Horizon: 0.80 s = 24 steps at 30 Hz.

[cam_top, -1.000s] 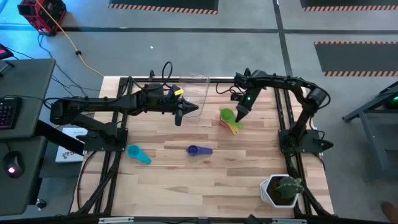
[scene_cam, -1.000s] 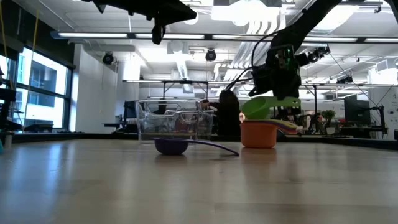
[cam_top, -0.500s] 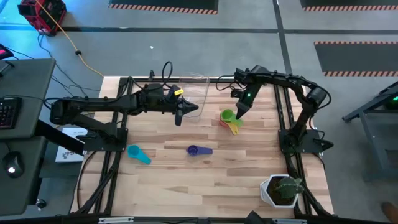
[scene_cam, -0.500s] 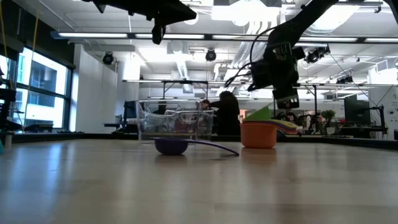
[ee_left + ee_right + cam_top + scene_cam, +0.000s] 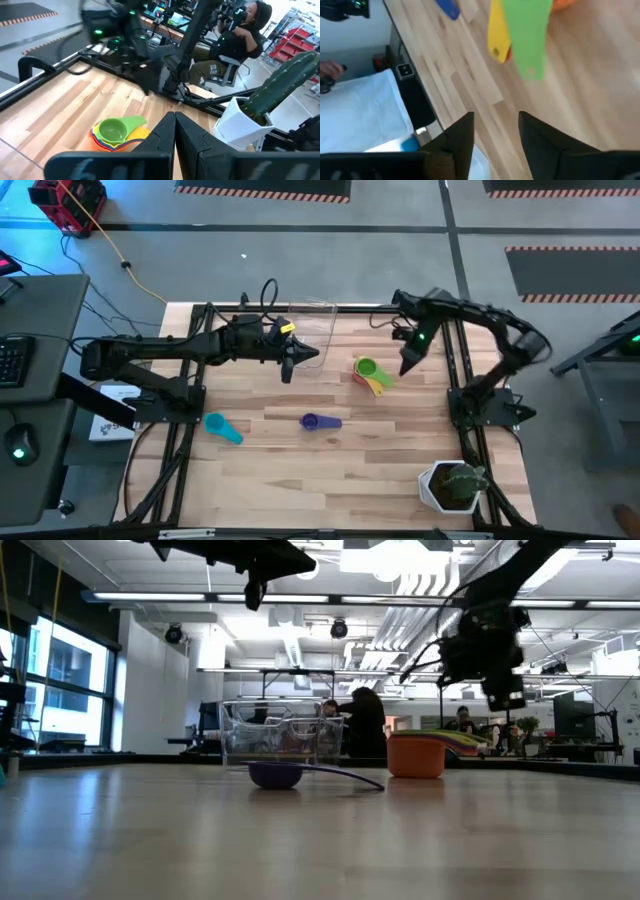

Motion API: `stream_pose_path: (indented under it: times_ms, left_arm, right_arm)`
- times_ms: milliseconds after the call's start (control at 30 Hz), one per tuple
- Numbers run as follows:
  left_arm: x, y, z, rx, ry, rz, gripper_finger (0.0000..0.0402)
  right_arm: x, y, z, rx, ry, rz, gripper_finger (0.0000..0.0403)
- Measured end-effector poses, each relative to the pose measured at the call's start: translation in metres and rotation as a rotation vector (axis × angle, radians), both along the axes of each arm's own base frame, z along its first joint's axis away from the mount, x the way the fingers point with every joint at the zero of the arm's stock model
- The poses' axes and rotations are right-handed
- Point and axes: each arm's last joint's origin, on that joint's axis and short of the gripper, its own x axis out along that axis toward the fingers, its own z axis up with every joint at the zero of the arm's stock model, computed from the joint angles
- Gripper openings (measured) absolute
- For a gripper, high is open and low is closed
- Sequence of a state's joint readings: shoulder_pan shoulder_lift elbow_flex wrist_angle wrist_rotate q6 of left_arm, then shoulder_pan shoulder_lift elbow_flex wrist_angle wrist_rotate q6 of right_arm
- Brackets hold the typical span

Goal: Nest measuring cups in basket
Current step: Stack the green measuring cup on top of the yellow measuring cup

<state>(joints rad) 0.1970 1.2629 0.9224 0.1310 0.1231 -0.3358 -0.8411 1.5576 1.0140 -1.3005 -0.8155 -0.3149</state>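
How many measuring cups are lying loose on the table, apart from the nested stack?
2: the teal cup near the left edge, the purple cup mid-table. The stack may hide others.

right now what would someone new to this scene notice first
Probably the bright stack of nested cups, green on top, right of the table's middle, with the right gripper just beside it, jaws open and empty. Next, the purple cup and teal cup lying alone nearer the front, and the clear basket at the back edge under the left gripper.

green cup bowl cut off, plant top cropped
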Motion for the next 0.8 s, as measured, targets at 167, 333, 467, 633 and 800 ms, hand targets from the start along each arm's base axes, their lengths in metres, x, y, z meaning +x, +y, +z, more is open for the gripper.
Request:
stream_pose_path:
  times_ms: [167, 333, 467, 633, 800]
  left_arm:
    - [0.0, 0.001, 0.0, 0.032, 0.003, 0.026, 0.0]
    - [-0.001, 0.004, 0.0, 0.038, 0.004, 0.059, 0.0]
    - [-0.001, 0.006, 0.0, 0.037, 0.005, 0.068, 0.0]
    - [-0.001, 0.007, 0.0, 0.037, 0.004, 0.07, 0.0]
    - [-0.001, 0.007, 0.0, 0.036, 0.005, 0.068, 0.0]
  right_arm:
    - [-0.015, 0.039, -0.01, -0.102, -0.022, -0.131, 0.0058]
    - [-0.008, 0.044, -0.02, -0.283, -0.017, -0.455, 0.0012]
    - [-0.004, 0.032, -0.03, -0.437, 0.055, -0.633, 0.0003]
    - [-0.004, 0.024, -0.046, -0.449, 0.179, -0.685, 0.0001]
    - [0.005, 0.032, -0.058, -0.354, 0.213, -0.626, 0.0]
